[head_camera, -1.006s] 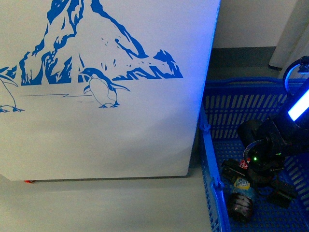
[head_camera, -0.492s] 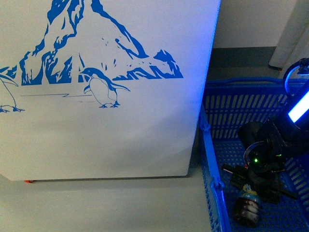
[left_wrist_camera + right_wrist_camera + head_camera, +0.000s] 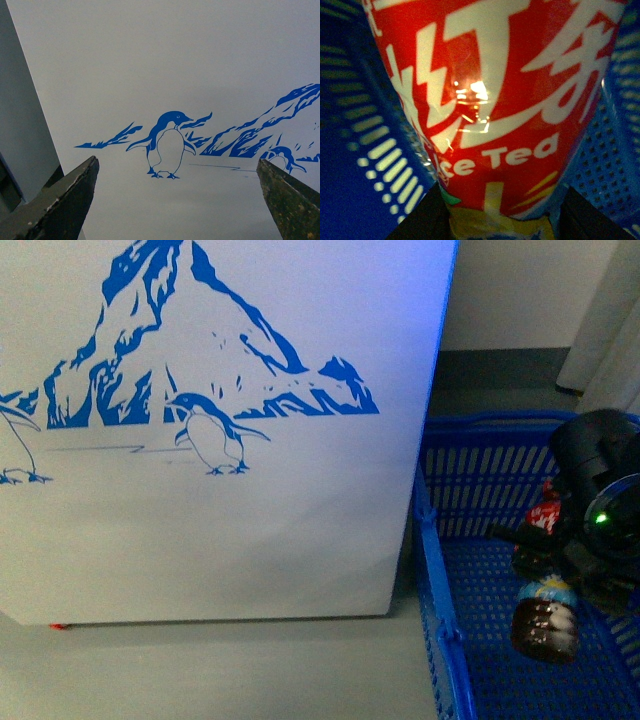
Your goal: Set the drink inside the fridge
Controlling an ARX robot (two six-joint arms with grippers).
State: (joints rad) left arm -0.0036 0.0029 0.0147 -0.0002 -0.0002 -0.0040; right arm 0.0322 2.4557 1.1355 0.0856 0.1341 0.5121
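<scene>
Right gripper (image 3: 565, 558) is clamped around the drink (image 3: 545, 620), inside the blue basket (image 3: 440, 570) (open-topped). The basket rim sits close on its left, with the fridge (image 3: 250, 540) wall just beyond. Left gripper (image 3: 176, 167) is spread wide, empty.

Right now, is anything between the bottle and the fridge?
The bottle, in the right claw, hangs over the basket; its wall lies between. The lid is out of view.
</scene>
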